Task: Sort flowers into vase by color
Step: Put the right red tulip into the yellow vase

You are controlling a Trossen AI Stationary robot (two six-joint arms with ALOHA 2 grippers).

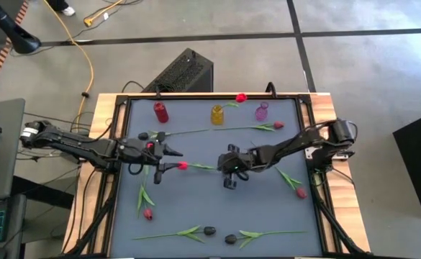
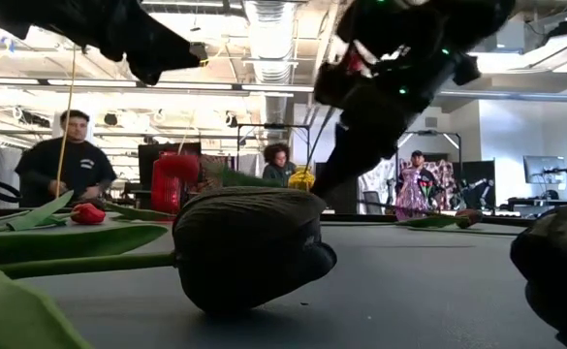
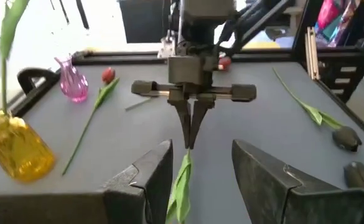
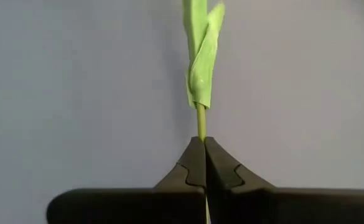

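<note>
While one green stem stands in it, yellow vase sits upright.

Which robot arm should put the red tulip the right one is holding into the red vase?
Probably the left. The right gripper is shut on the red tulip's stem, while the left gripper is part open and empty. The red vase stands nearer the left arm, though.
</note>
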